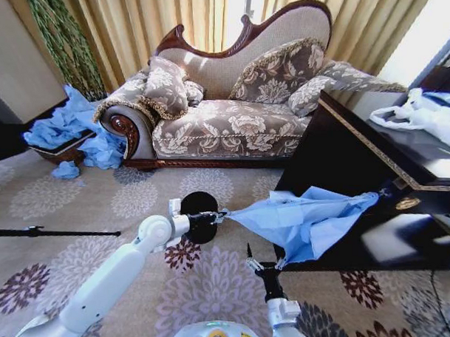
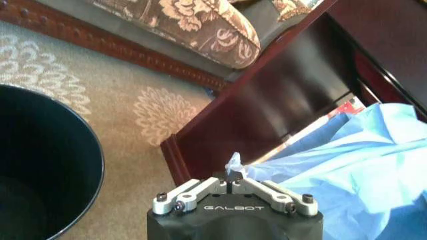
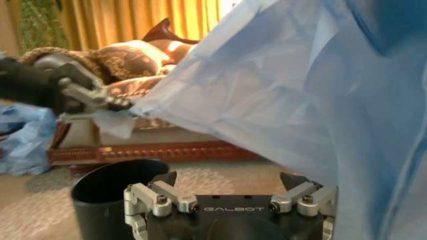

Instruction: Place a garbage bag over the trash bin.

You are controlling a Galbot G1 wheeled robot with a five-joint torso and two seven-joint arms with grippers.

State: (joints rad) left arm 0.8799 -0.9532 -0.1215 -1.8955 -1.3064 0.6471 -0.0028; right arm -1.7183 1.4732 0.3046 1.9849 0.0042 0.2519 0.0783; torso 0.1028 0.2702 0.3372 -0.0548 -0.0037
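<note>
Home living room, formal style. Far centre: ornate chaise sofa (image 1: 226,124) w/ carved dark-wood frame, floral brocade upholstery, fringed floral cushions (image 1: 276,73). Behind it, long gold pleated curtains (image 1: 149,18) across a bright window. Floor: beige carpet (image 1: 83,208) w/ flower medallions, wall to wall. Right: big glossy dark-wood cabinet (image 1: 358,166) w/ gold inlay trim on top edge. Far left: brown woven basket (image 1: 59,154) on floor, green trailing plant (image 1: 59,37) by curtain.
</note>
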